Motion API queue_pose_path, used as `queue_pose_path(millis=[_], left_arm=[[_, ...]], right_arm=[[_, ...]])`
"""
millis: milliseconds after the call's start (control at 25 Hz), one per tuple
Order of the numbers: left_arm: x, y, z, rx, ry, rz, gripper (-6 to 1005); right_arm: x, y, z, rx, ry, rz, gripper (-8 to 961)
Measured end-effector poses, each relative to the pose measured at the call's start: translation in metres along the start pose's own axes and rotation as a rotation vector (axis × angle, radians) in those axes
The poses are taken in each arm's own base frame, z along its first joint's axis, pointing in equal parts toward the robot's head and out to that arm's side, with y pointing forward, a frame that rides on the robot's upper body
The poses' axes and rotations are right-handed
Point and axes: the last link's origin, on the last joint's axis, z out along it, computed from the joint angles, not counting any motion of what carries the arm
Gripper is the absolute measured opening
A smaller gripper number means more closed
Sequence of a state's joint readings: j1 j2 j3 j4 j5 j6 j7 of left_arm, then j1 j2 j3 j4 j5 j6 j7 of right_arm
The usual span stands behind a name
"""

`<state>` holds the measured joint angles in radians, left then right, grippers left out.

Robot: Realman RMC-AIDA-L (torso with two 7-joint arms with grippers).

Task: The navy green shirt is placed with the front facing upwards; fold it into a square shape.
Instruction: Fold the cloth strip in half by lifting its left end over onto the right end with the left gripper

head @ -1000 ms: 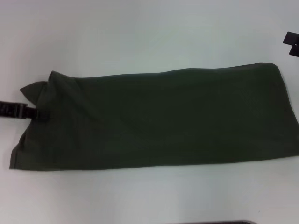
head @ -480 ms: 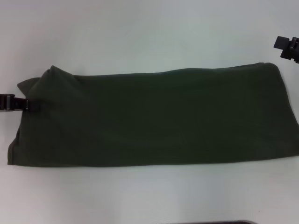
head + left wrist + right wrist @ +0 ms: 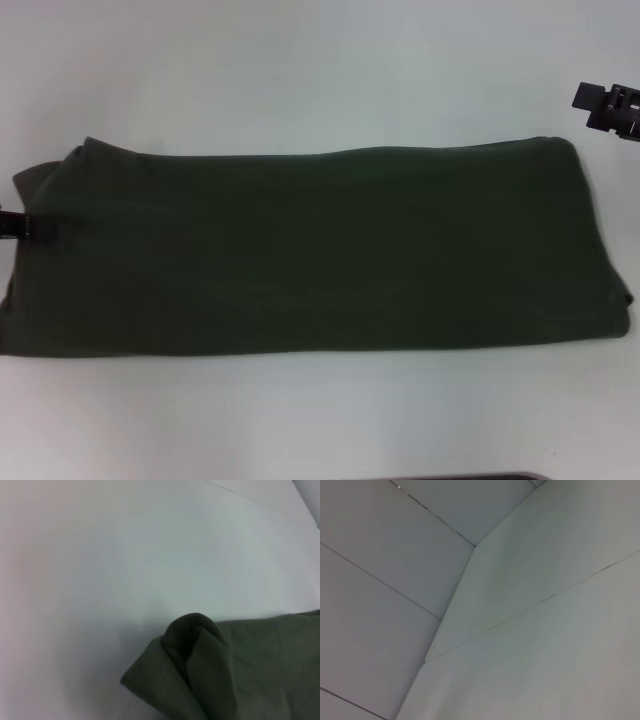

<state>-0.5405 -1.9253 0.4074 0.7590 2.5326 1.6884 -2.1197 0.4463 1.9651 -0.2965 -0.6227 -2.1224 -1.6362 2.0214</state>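
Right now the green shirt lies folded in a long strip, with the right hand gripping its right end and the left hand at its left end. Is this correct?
Not quite. In the head view the right hand is off the navy green shirt, above the table beyond its far right corner. The left hand is at the left end.

Matt soft cloth on navy green shirt [image 3: 320,250], faintly creased; smooth, slightly sheeny white bench [image 3: 300,70].
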Motion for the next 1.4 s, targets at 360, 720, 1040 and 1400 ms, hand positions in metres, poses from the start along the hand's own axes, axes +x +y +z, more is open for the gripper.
queue_pose_path(millis=[360, 720, 1040, 1400], left_arm=[[0.000, -0.012, -0.017, 0.051, 0.020, -0.020, 61], [0.001, -0.013, -0.023, 0.044, 0.047, -0.044, 64], [0.000, -0.014, -0.025, 0.044, 0.046, -0.044, 68], [-0.002, -0.014, -0.022, 0.043, 0.038, -0.045, 72]], right_arm=[[0.001, 0.001, 0.001, -0.007, 0.010, -0.004, 917], [0.000, 0.003, 0.005, -0.016, 0.026, -0.016, 916], [0.004, 0.009, 0.021, -0.034, 0.080, -0.038, 916], [0.011, 0.014, 0.034, -0.060, 0.129, -0.082, 916]])
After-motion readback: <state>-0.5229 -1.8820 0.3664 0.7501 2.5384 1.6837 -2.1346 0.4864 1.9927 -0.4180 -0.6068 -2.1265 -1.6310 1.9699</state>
